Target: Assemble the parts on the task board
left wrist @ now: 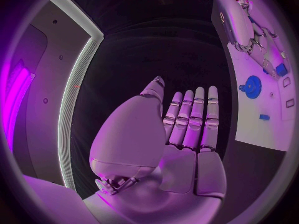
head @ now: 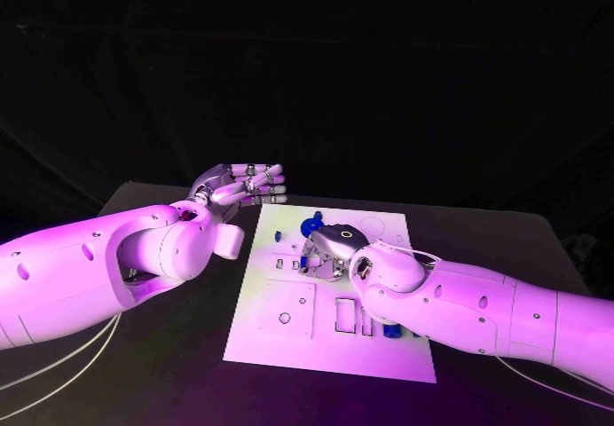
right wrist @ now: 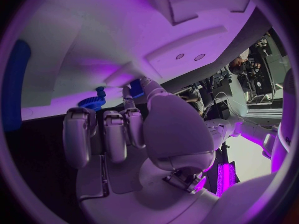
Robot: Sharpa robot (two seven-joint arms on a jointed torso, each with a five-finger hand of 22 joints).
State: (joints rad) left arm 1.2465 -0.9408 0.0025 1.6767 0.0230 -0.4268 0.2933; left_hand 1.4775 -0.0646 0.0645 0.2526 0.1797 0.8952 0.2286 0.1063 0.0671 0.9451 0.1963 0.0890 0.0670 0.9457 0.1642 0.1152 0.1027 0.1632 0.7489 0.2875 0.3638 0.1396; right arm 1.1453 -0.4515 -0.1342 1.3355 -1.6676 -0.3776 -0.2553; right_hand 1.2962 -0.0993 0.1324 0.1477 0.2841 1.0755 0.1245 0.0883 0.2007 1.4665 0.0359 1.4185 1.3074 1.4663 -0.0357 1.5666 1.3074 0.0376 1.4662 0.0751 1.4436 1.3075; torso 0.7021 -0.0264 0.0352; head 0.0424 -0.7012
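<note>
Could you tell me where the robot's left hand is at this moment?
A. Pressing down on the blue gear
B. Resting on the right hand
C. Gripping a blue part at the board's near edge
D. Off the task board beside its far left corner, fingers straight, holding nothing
D: the left hand sits off the task board, by its far left corner, fingers extended together and empty; the blue gear lies apart from it.

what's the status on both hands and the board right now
Left hand open, off the white task board. Right hand on the board beside the blue gear part; grip unclear. Nothing in the way.
</note>
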